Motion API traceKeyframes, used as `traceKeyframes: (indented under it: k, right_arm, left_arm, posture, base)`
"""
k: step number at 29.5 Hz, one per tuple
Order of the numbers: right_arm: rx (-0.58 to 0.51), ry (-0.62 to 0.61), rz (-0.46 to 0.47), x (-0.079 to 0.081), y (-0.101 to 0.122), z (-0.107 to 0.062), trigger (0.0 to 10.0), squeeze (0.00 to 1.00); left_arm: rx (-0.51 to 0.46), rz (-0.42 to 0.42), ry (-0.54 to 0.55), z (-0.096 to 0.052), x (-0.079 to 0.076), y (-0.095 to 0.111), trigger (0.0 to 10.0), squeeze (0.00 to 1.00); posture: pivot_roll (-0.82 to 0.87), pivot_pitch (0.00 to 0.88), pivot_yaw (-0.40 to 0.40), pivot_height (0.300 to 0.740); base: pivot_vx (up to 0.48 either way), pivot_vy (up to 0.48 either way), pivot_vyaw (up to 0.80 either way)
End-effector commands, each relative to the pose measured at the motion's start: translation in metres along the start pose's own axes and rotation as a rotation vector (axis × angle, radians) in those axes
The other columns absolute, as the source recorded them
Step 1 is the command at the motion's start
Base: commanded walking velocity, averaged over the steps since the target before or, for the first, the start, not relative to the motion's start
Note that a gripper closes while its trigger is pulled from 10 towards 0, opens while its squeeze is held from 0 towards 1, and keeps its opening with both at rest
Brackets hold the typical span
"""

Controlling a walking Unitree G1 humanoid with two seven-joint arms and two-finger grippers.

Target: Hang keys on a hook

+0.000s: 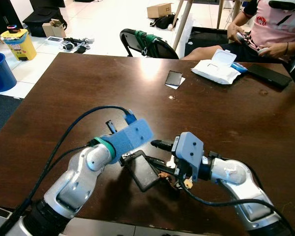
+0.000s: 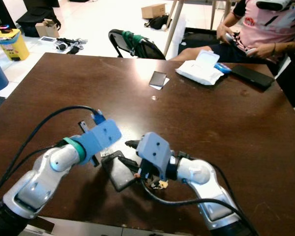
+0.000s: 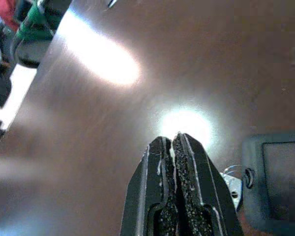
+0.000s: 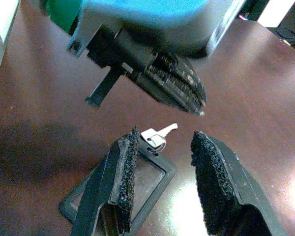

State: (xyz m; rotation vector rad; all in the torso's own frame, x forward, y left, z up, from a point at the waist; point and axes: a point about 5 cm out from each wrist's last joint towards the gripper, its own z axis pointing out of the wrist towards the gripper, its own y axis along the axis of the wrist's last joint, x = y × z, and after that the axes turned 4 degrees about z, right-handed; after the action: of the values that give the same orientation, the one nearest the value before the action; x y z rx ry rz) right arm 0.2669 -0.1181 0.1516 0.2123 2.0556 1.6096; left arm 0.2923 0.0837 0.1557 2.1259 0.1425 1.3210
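- While both arms reached over the near edge of the brown table (image 1: 88,83), the left gripper (image 3: 173,142) had its two black fingers pressed together, holding nothing.
- The right gripper (image 4: 162,147) had its fingers spread wide apart over the table.
- A small silver key (image 4: 159,133) on a ring lay flat on the table, touching the end of a dark card holder (image 1: 143,172), between the two grippers.
- A pack of wet wipes (image 1: 216,69) and a black phone (image 1: 269,75) lay near the far right corner.
- A person (image 1: 265,29) sat behind that corner.
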Motion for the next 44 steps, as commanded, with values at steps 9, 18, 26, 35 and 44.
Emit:
traceKeyframes:
  k: [9,18,26,35,44]
  right_arm:
    - [-0.013,0.0,0.018,0.003,0.001,-0.001,10.0,0.0]
    - [-0.052,0.0,0.063,0.005,0.006,0.0,10.0,0.0]
    - [-0.058,0.001,0.071,0.005,0.007,0.0,10.0,0.0]
    - [-0.062,0.001,0.079,0.006,0.008,0.0,10.0,0.0]
    - [-0.066,0.002,0.085,0.006,0.009,0.0,10.0,0.0]
  left_arm:
    - [0.023,0.186,-0.126,0.01,-0.012,-0.006,10.0,1.0]
    - [0.113,0.152,-0.18,0.014,-0.017,-0.029,10.0,0.0]
    - [0.124,0.159,-0.19,0.013,-0.017,-0.035,10.0,0.0]
    - [0.119,0.178,-0.169,0.015,-0.017,-0.036,10.0,0.0]
    - [0.168,0.219,-0.081,0.022,-0.015,-0.036,6.3,0.0]
  posture:
    - [0.11,0.01,0.129,0.74]
    - [0.11,0.02,0.136,0.74]
    - [0.11,0.023,0.137,0.74]
    - [0.11,0.025,0.139,0.74]
    - [0.11,0.029,0.141,0.74]
  base:
    - [0.0,0.0,0.0]
    - [0.0,0.0,0.0]
    - [0.0,0.0,0.0]
    - [0.0,0.0,0.0]
    - [0.0,0.0,0.0]
